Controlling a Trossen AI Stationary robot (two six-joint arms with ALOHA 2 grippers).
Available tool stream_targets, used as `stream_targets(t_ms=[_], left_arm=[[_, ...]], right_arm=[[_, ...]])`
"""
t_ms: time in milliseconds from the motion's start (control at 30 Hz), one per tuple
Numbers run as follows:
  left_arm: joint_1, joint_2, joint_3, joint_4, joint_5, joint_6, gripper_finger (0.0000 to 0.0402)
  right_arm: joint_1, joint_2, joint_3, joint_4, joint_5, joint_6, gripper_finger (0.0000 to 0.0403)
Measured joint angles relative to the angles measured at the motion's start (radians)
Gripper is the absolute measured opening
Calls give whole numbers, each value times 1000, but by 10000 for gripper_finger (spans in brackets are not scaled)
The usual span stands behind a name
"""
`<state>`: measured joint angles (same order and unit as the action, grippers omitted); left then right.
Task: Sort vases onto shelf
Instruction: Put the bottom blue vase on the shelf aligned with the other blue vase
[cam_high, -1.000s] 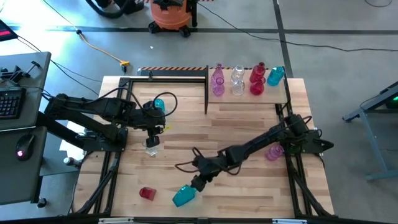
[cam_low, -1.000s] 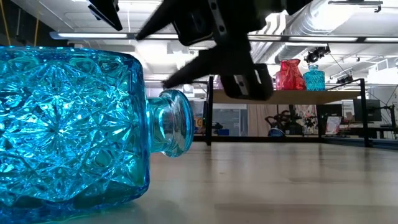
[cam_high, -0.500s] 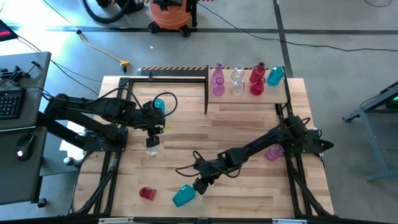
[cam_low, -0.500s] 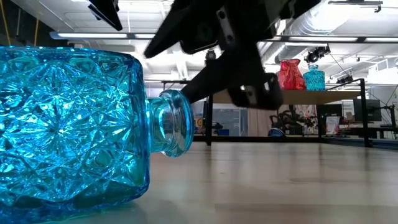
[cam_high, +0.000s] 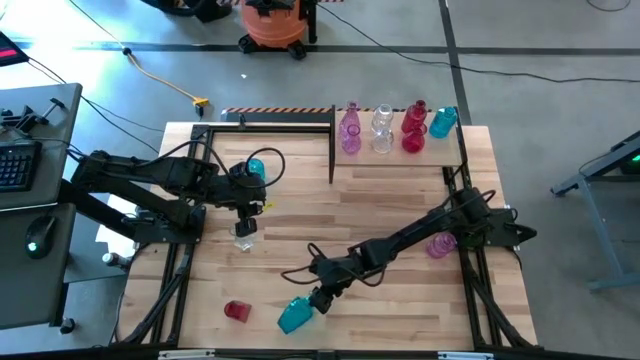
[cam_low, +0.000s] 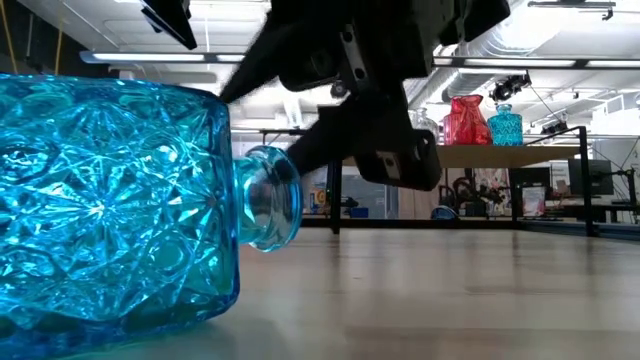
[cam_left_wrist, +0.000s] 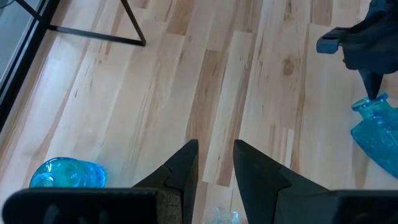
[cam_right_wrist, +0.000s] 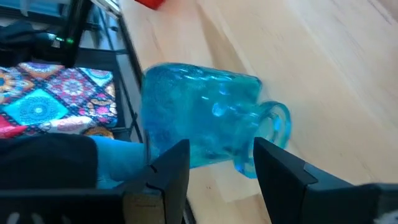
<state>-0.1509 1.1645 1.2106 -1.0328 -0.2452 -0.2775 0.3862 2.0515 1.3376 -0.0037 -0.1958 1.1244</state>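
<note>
A teal vase (cam_high: 293, 315) (cam_right_wrist: 199, 118) lies on its side near the table's front edge, its neck toward the right. My right gripper (cam_high: 318, 298) (cam_right_wrist: 221, 146) is open and slants down over the vase's neck end. On the shelf (cam_high: 400, 160) at the back right stand a pink vase (cam_high: 350, 130), a clear one (cam_high: 382, 130), a red one (cam_high: 414, 128) and a teal one (cam_high: 443, 122). At mid-left my left gripper (cam_left_wrist: 214, 149) hangs above the table, open by a narrow gap, over a clear vase (cam_high: 244, 237). My right gripper meets the lying teal vase at its neck (cam_left_wrist: 368, 104), where one fingertip (cam_left_wrist: 375, 90) comes down on it. The fingers slant down from the table's right and far side. Nothing is pinched between them. The vase rests on its side on the table.
A red vase (cam_high: 236, 310) lies left of the teal one near the front edge. Another teal vase (cam_high: 256, 168) stands by the left arm. A pink vase (cam_high: 440, 245) sits at the right, partly under the right arm. The shelf's black post (cam_high: 332, 150) stands mid-table.
The lying teal vase has turned a little where it lies: its neck end has swung slightly while the body stays on the table. My right gripper has shifted a little at the neck, with its gap unchanged.
</note>
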Motion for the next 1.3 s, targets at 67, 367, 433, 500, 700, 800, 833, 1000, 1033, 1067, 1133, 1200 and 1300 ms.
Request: stream_targets(t_ms=[67, 367, 433, 500, 700, 800, 833, 1000, 1033, 1067, 1133, 1200, 1300], left_arm=[[0, 0, 0, 0, 0, 0, 90], [0, 0, 0, 2, 0, 0, 90], [0, 0, 0, 3, 0, 0, 90], [0, 0, 0, 2, 0, 0, 90], [0, 0, 0, 2, 0, 0, 90], [0, 0, 0, 2, 0, 0, 90], [0, 0, 0, 2, 0, 0, 90], [0, 0, 0, 2, 0, 0, 90], [0, 0, 0, 2, 0, 0, 90], [0, 0, 0, 2, 0, 0, 90], [0, 0, 0, 2, 0, 0, 90], [0, 0, 0, 2, 0, 0, 90], [0, 0, 0, 2, 0, 0, 90]], right_arm=[[-2, 7, 0, 13, -4, -4, 158], [-11, 39, 0, 76, -41, -5, 156], [-14, 39, 0, 73, -41, -6, 149], [-15, 39, 0, 74, -41, -6, 137], [-15, 39, 0, 71, -43, -7, 82], [-15, 39, 0, 68, -46, -3, 51], [-15, 39, 0, 68, -48, 0, 39], [-15, 39, 0, 68, -49, 6, 8], [-15, 39, 0, 67, -49, 20, 9], [-15, 39, 0, 66, -49, 23, 9], [-15, 39, 0, 66, -50, 28, 5], [-15, 39, 0, 65, -54, 40, 5], [-15, 36, 0, 60, -68, 58, 4]])
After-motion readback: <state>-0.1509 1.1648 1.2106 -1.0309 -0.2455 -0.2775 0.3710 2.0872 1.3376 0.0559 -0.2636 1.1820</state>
